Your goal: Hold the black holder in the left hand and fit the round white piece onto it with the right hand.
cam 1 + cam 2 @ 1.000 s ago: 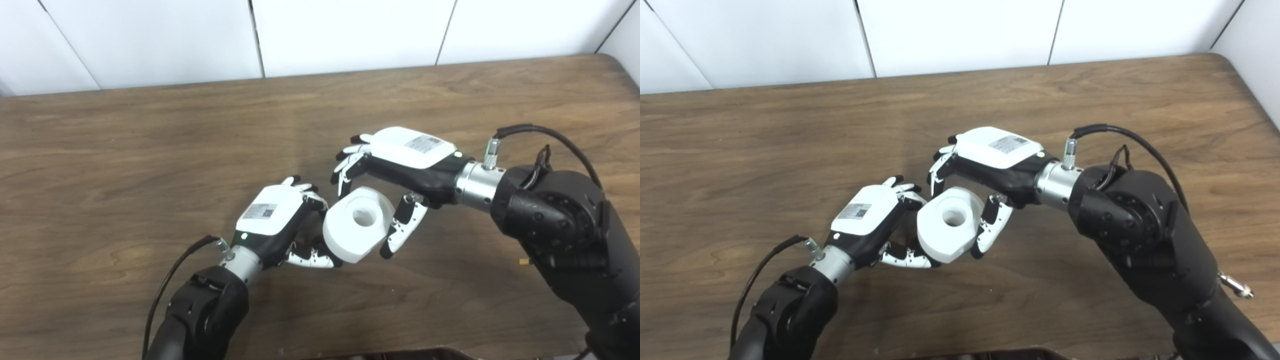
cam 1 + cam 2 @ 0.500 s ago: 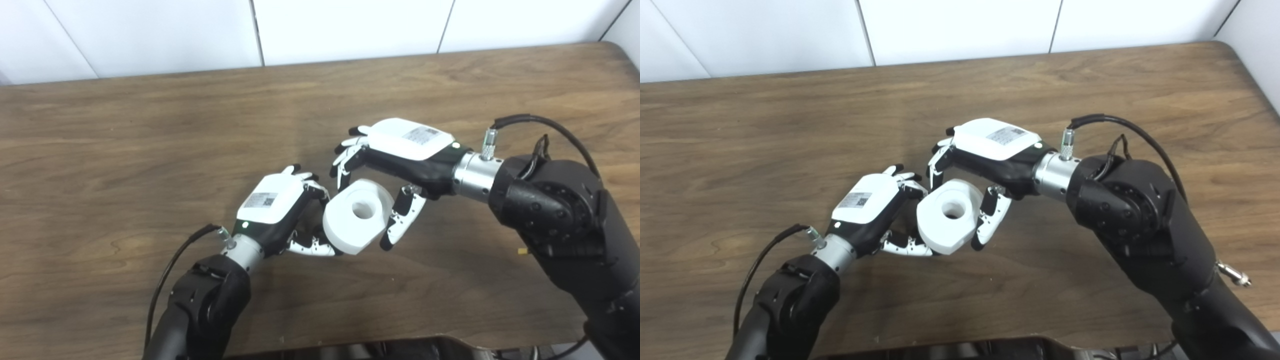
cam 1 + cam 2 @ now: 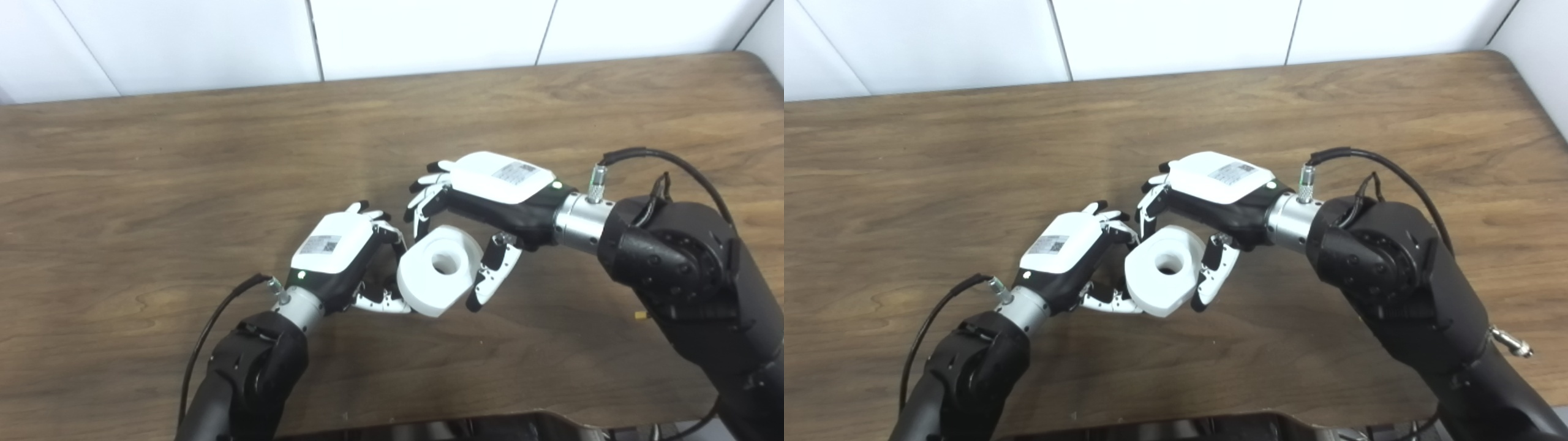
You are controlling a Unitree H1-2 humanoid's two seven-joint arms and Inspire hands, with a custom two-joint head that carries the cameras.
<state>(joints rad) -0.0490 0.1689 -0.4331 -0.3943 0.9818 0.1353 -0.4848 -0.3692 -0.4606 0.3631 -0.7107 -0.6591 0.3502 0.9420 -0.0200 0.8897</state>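
Left hand [image 3: 334,254]: glossy white shell over a black palm, jointed white-and-black fingers curled forward and under, closed against the near left side of the white piece; whatever sits inside its grip is hidden, so the black holder cannot be made out.

White piece [image 3: 438,271]: thick, smooth, matte ring with faceted outer edges and a round central hole, tilted toward the camera, held between the two hands above the desk.

Right hand [image 3: 490,199]: same glossy shell, labelled on the back; fingers arch over the far edge of the piece, thumb [image 3: 493,272] pressed on its right side, gripping it.

Desk [image 3: 153,171]: brown wood-grain top, rounded far right corner.

Wall [image 3: 429,30]: plain white panels with dark seams.
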